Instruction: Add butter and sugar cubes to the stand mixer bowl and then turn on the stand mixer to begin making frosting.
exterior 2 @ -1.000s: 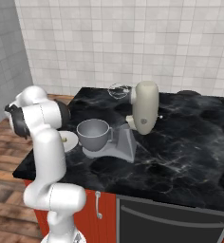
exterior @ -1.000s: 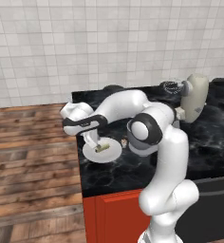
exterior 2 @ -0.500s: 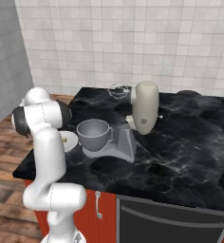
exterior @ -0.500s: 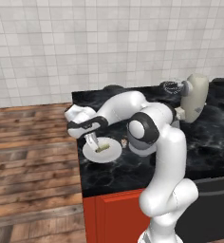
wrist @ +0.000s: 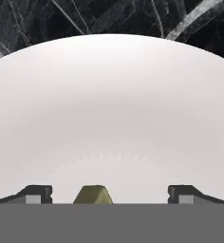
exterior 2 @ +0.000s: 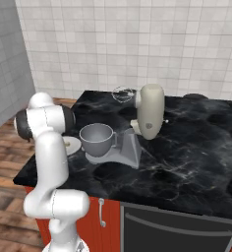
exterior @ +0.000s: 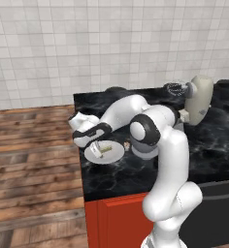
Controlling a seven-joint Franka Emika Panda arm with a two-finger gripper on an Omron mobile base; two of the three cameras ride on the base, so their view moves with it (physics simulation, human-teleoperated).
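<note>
Butter is what we go for first; the counter carries the mixer far right, its bowl on the base, and a white plate at the near left corner; we see the butter on that plate, between the fingers of our gripper, nearer the left one, spread wide and holding nothing; its long axis we cannot judge.
</note>
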